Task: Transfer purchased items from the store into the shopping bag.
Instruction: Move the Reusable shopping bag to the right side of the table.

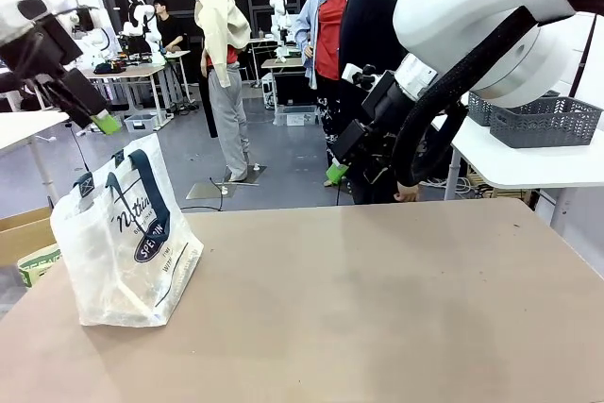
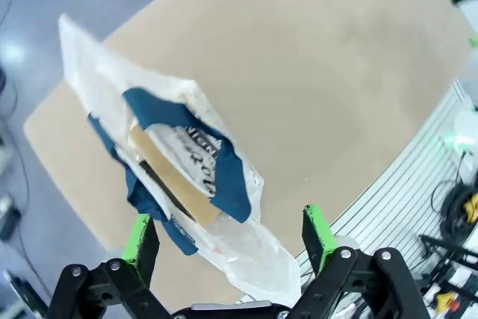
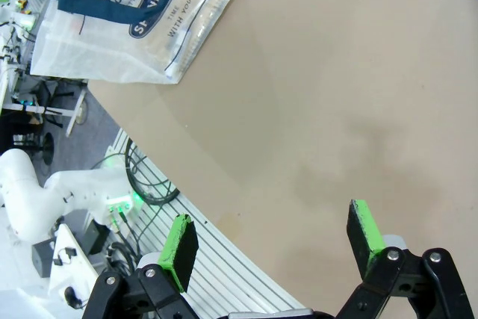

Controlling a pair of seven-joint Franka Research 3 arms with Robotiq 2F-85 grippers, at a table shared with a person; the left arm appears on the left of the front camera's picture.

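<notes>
Right now your left fingers (image 2: pixel 230 240) are spread wide with nothing between them, hanging above the bag (image 2: pixel 175 166); in the left wrist view the bag's open mouth lies just beyond the fingertips, its navy handles (image 2: pixel 224 173) flopped across the opening and something flat and tan showing inside. From the front you see the same bag (image 1: pixel 125 244) standing on the desk (image 1: pixel 377 309) directly under those fingers (image 1: pixel 102 122), slumped a little but upright. Your right fingers (image 3: pixel 272 240) are also spread and empty, held well above bare desk (image 3: pixel 336 95), with the bag (image 3: pixel 138 20) far off past the fingertips; in the front view that gripper (image 1: pixel 342 169) hovers high near the middle, close to the person standing at the far side. A grey basket (image 1: pixel 543 120) sits on another table beyond the right arm, but whether that is the store you cannot tell, and no loose item waits on the desk. Judging by this, a drop into the bag looks just finished and you stand between items. Your next move calls for lifting the left arm clear of the handles without snagging them, then finding the next item before you reach; watch that the soft bag does not tip.
</notes>
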